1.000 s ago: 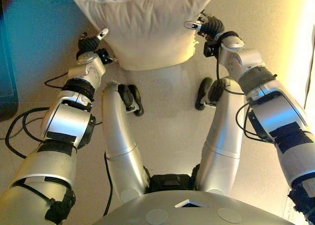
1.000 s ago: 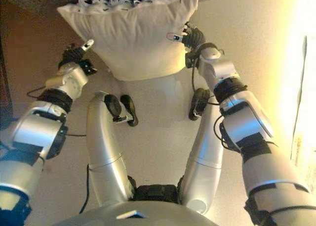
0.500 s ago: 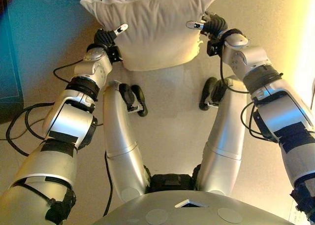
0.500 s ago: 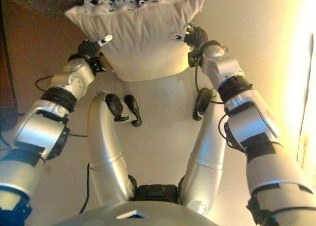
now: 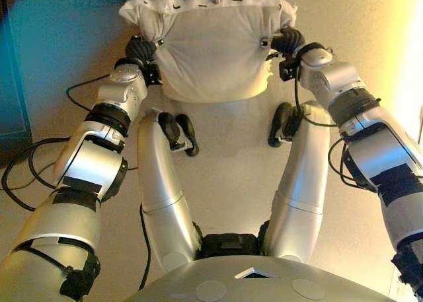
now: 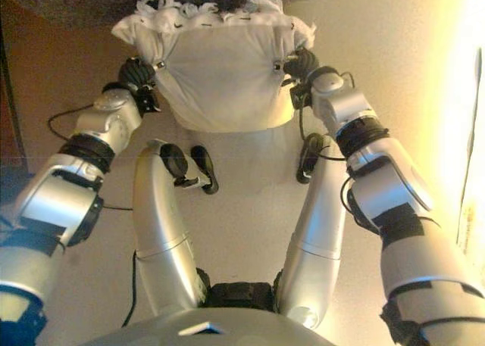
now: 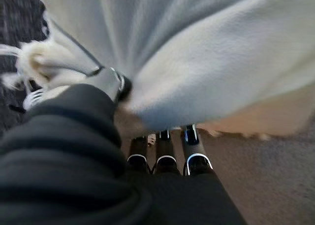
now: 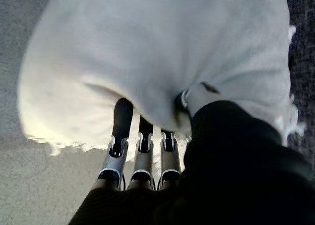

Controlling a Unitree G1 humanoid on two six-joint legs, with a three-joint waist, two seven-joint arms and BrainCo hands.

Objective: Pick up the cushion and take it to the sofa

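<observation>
A: Where is the cushion (image 5: pixel 215 54) seen?

B: At the 12 o'clock edge of the head views, gripped between the two hands, with tan floor (image 5: pixel 231 163) showing below it. It is white, with a tasselled fringe (image 6: pixel 204 7) along its far edge, and a dark carpeted area (image 6: pixel 98 1) is seen just past that fringe.

A: How is the left hand (image 5: pixel 140 49) placed?

B: It is pressed against the cushion's side at about 10 o'clock. In its wrist view the thumb (image 7: pixel 110 82) is laid on top of the fabric and the fingers (image 7: pixel 192 153) are tucked under the cushion's edge, so the cloth is pinched between them.

A: And the right hand (image 5: pixel 288 40)?

B: It is set against the opposite side, at about 1 o'clock. From its wrist camera the fingers (image 8: pixel 118 151) are seen running under the cushion, with the thumb (image 8: pixel 189 99) pushed into the fabric from above; the cushion is clamped there too.

A: Is the cushion's shape affected?

B: Yes, its sides are pinched inward where the hands are pressed in, and the fabric is drawn taut between them.
</observation>
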